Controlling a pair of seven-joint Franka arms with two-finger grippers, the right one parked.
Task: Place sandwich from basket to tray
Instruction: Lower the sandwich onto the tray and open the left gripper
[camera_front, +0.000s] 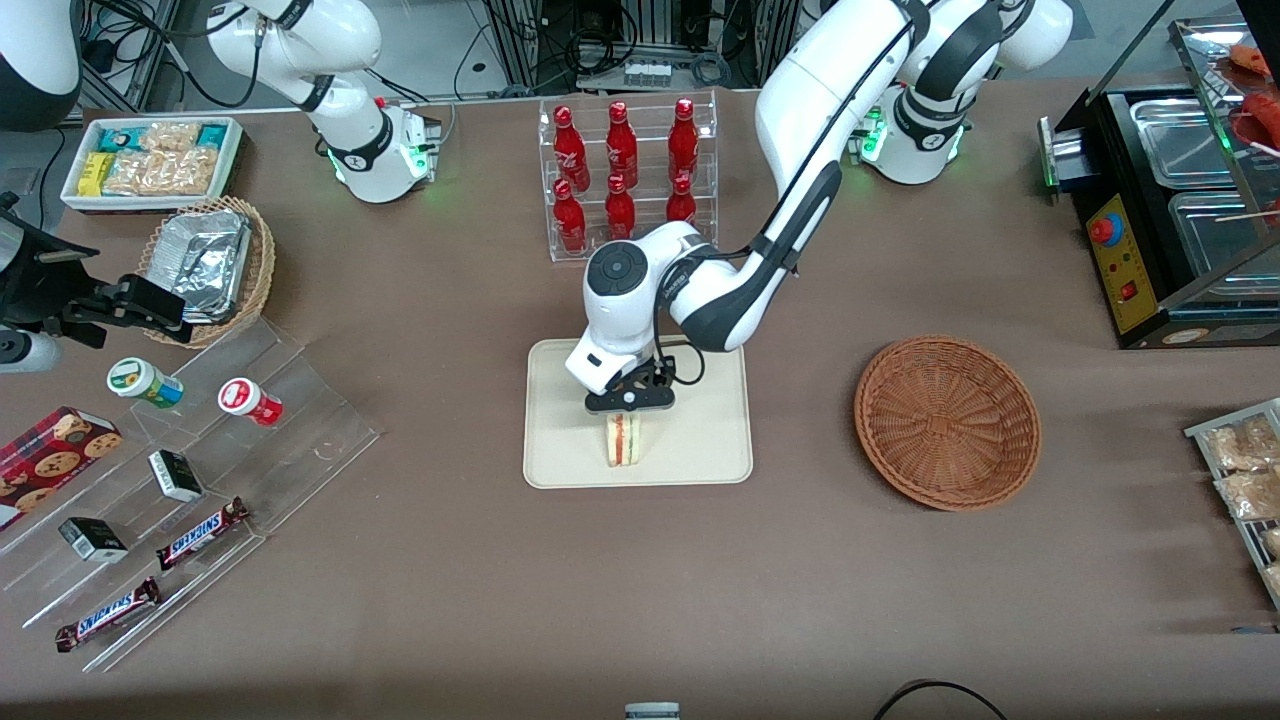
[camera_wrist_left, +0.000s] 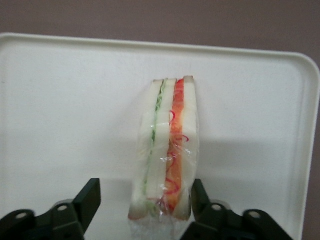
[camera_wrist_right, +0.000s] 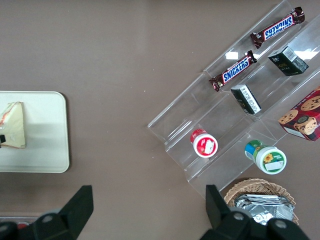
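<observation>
The sandwich (camera_front: 622, 440) (camera_wrist_left: 167, 150) (camera_wrist_right: 14, 125) stands on its edge on the cream tray (camera_front: 700, 440) (camera_wrist_left: 65, 100) (camera_wrist_right: 45, 145), wrapped in clear film, with its red and green filling facing the front camera. My left gripper (camera_front: 630, 402) (camera_wrist_left: 145, 192) is just above it and open, its jaws straddling the sandwich's upper end. One finger (camera_wrist_left: 91, 197) stands well off the bread and the other finger (camera_wrist_left: 198, 196) is close against it. The reddish-brown basket (camera_front: 947, 420) lies beside the tray toward the working arm's end, with nothing in it.
A clear rack of red bottles (camera_front: 625, 170) stands farther from the front camera than the tray. Toward the parked arm's end are a stepped acrylic display (camera_front: 190, 470) with snack bars and cups, a tan wicker basket with foil packs (camera_front: 205, 265) and a white snack bin (camera_front: 150, 160). A hot case (camera_front: 1180, 200) lies toward the working arm's end.
</observation>
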